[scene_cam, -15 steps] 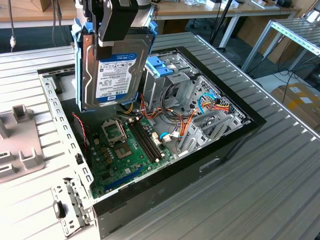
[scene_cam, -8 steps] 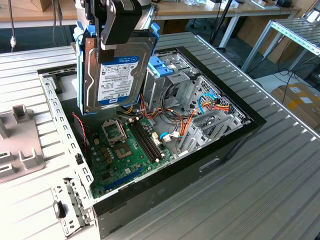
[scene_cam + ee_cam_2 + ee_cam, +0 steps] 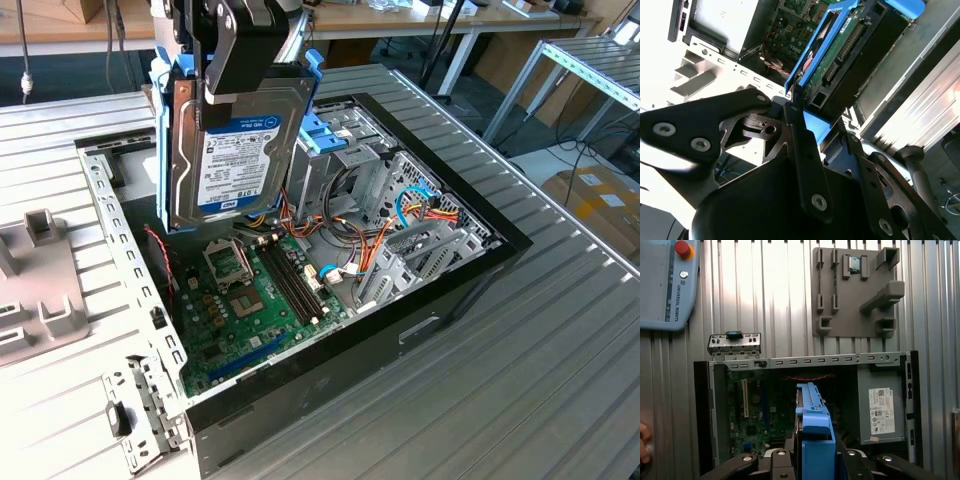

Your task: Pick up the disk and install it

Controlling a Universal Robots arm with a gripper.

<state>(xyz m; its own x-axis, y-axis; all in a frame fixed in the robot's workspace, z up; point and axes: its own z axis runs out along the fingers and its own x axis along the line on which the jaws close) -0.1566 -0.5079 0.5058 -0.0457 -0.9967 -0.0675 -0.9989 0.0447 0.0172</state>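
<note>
The disk (image 3: 235,150) is a silver-grey hard drive with a white and blue label, set in a blue plastic frame. It hangs upright above the open computer case (image 3: 400,330), over the far left part of the motherboard (image 3: 250,300). My black gripper (image 3: 238,85) is shut on its top edge. In the second wrist view the fingers (image 3: 795,125) clamp the blue frame of the disk (image 3: 850,55), whose connector edge faces the camera. In the first wrist view the disk (image 3: 812,430) shows edge-on between the gripper (image 3: 815,462) jaws, above the case (image 3: 805,361).
A metal drive cage with light-blue handles (image 3: 330,140) stands inside the case beside the disk. The grey power-supply box (image 3: 882,410), a grey fixture plate (image 3: 855,295) and a teach pendant (image 3: 665,285) show in the first wrist view. A person's hand (image 3: 643,442) is at that view's edge.
</note>
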